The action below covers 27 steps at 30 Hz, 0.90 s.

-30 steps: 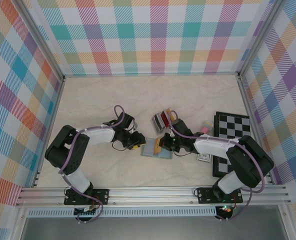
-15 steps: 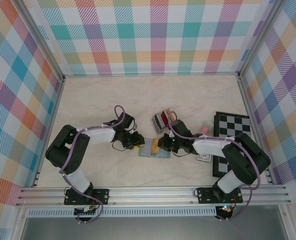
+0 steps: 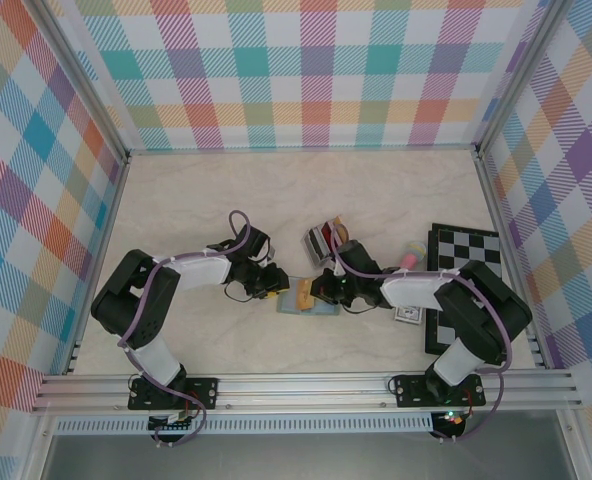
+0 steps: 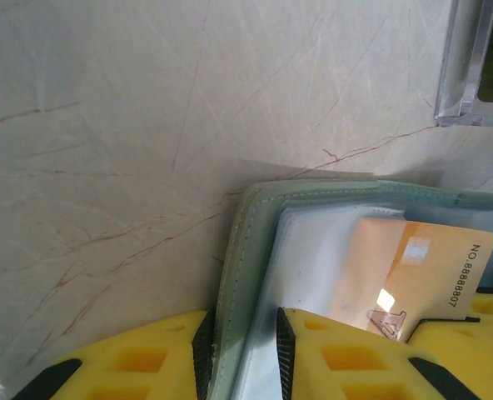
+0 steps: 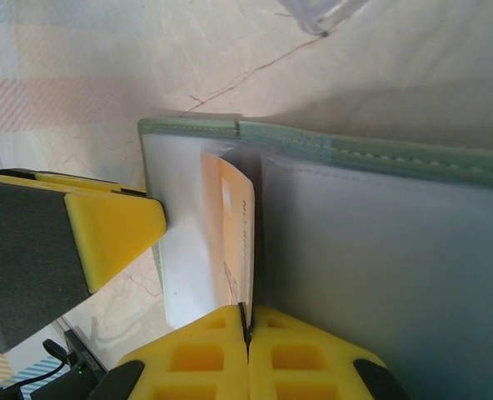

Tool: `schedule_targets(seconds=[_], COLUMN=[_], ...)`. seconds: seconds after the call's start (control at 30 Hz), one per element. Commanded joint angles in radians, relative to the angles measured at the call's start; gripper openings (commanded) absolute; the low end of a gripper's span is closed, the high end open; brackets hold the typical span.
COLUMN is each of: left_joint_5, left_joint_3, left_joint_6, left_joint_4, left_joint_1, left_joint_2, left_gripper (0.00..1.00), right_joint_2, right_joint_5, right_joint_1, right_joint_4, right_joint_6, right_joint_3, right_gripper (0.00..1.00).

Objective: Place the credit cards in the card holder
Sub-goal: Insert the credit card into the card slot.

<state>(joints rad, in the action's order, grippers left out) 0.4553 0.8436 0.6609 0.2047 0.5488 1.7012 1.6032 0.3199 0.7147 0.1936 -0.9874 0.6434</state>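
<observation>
Top external: open card holder (image 3: 294,300) lies on the table (image 3: 196,200), front-middle, between left gripper (image 3: 273,284) and right gripper (image 3: 321,290), with a clear card rack (image 3: 326,240) just behind and a chessboard (image 3: 463,262) to the right. Left wrist: jaws narrow, clamped on the card holder's green edge, tan-orange card (image 4: 413,271) lying inside it. Right wrist: fingers pinched tight on that card's edge, card standing on edge at the card holder's fold.

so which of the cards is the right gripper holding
The tan-orange card, pinched in the right gripper at the open green card holder. The other cards stand apart in the clear rack.
</observation>
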Motion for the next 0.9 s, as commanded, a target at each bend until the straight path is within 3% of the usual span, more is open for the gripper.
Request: schedule_targets(seconds=[0.0,0.2,0.5,0.87], left_joint_5=[0.024,0.02,0.018,0.026], left_joint_3=[0.001,0.001,0.001,0.004], left_joint_6=[-0.004,-0.004,-0.01,-0.009], left_joint_4=[-0.019,-0.018,-0.014,-0.018], left_joint_1=[0.046,0.046,0.046,0.046], left_joint_2=[0.043,0.041,0.041,0.038], left_gripper=[0.29,0.29,0.29,0.28], right_joint_2=[0.045,0.094,0.031,0.127], right_joint_5=[-0.004,-0.037,-0.165,-0.081], right_joint_1=[0.026,0.061,0.066,0.066], right_joint_4=[-0.039,-0.096,-0.378,-0.325], right_joint_6=[-0.006,-0.013,0.084,0.097], right_joint_3=[0.033,0.113,0.192,0.254], right_gripper=[0.07,0.13,0.27,0.13])
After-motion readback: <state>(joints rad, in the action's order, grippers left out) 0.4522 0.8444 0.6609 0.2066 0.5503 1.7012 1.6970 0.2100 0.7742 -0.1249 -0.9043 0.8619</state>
